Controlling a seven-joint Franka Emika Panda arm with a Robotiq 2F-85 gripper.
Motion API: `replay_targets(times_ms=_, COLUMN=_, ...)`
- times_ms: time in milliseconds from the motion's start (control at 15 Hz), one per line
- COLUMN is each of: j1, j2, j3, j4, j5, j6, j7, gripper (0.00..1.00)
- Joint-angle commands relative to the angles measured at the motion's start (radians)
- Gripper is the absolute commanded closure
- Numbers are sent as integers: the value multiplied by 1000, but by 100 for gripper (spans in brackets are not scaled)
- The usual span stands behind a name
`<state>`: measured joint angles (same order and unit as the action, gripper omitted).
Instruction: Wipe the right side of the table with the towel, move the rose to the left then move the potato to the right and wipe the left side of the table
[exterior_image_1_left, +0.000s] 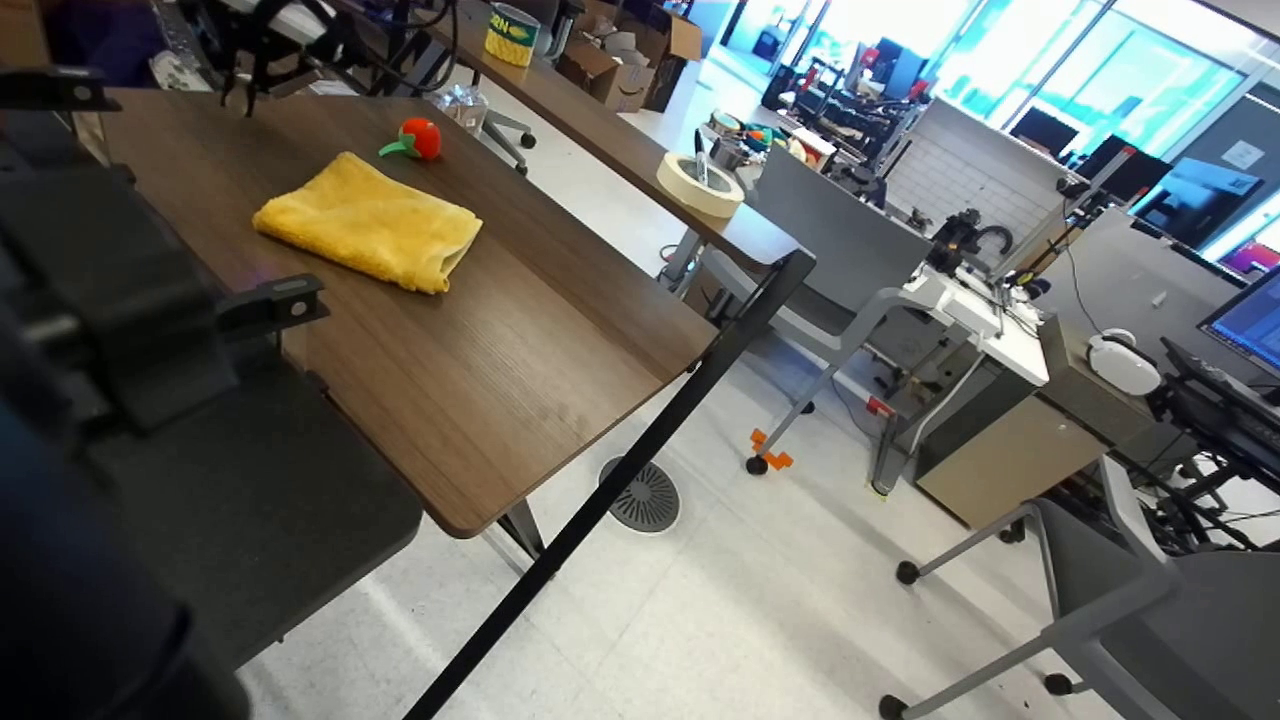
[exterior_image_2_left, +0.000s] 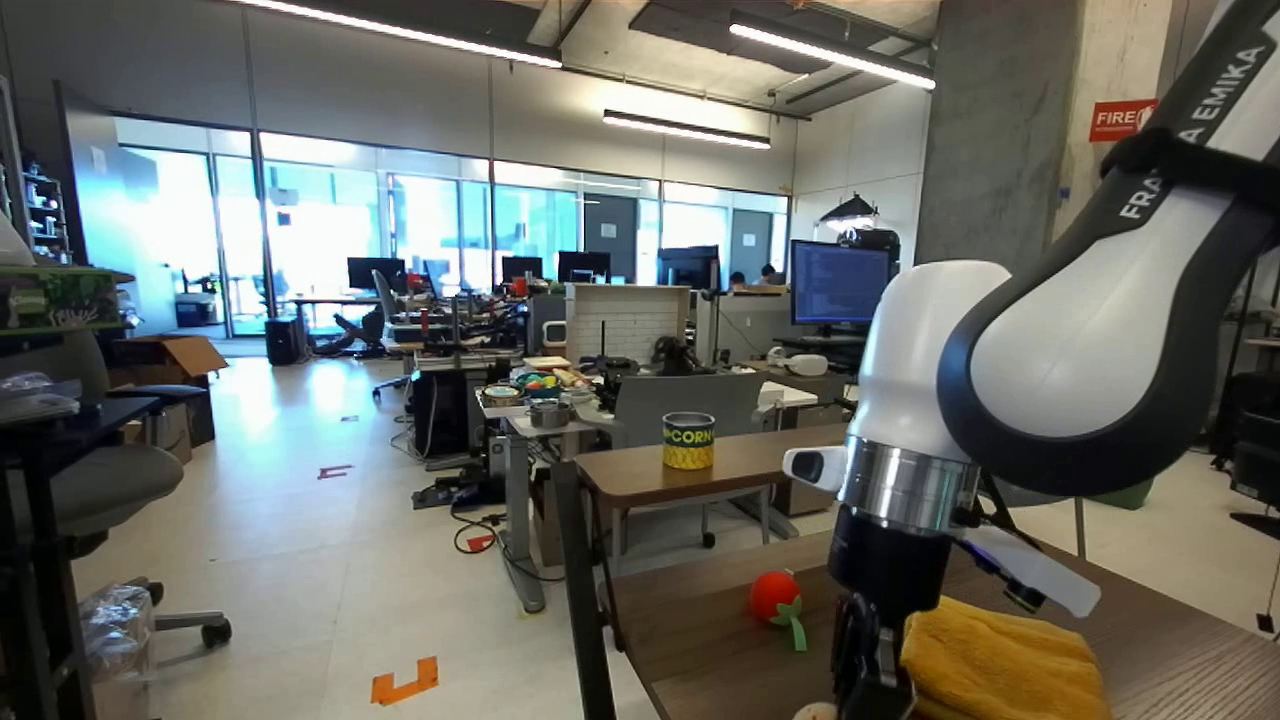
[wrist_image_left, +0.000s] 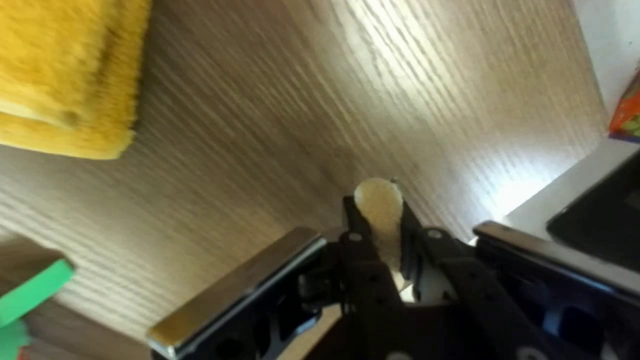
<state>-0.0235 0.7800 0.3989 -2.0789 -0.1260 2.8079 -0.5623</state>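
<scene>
Two fingers (wrist_image_left: 353, 214) of mine, both closed in w/ the potato (wrist_image_left: 380, 202) pinched btwn them, snug on both sides. So potato's right at my tips, w/ the table (wrist_image_left: 280, 150) under it. The towel (wrist_image_left: 60, 75) lies folded off to one side of my fingers, near, not touching acc. to the wrist view; the rose (exterior_image_1_left: 418, 139) is out on that same side, apart too, mostly its green part showing there.

Step in hand, I'd say: carry potato off to the right so the left side can be wiped. To do it well: check the pinch first w/ a tiny lift, bc a rounded thing could squirt out if caught off-ctr. Then straight up, no dragging, till it'd clear the towel's folds; then across, wide berth for towel & rose so nothing snags or gets bumped. Lower slow, let it touch down before letting go, part fingers just enough, back off straight up so it doesn't roll w/ me. Set it well outside the left-side wipe.

Re how it lies: long axis runs lengthwise in the slot btwn my fingers, not crosswise, so I've prob. got it by its narrower width. Pale rounded end points outward, poking a bit past my tips. View's blurry & the rear end's hidden btwn my fingers, so can't tell its tilt or whether it's touching the table.
</scene>
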Motion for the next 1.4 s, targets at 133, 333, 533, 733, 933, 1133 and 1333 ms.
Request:
replay_targets(times_ms=133, j1=-166, j2=-155, j3=-66, j4=-155, j5=35, j6=103, j7=70, gripper=96)
replay_targets(times_ms=333, j1=-272, j2=-155, j3=-114, j4=-142, j5=54, j6=124, j7=69, gripper=96)
replay_targets(times_ms=533, j1=-285, j2=-142, j3=-177, j4=-110, j5=66, j6=176, j7=144, gripper=96)
replay_targets(times_ms=733, j1=-220, j2=-109, j3=-285, j4=-47, j5=66, j6=196, j7=276, gripper=96)
replay_targets(times_ms=933, j1=-129, j2=-81, j3=-404, j4=16, j5=70, j6=179, j7=431, gripper=96)
replay_targets(times_ms=1133, j1=-15, j2=-35, j3=-540, j4=92, j5=73, j6=151, j7=600, gripper=96)
replay_targets(times_ms=1333, j1=110, j2=38, j3=-677, j4=172, j5=82, j6=123, j7=782, gripper=96)
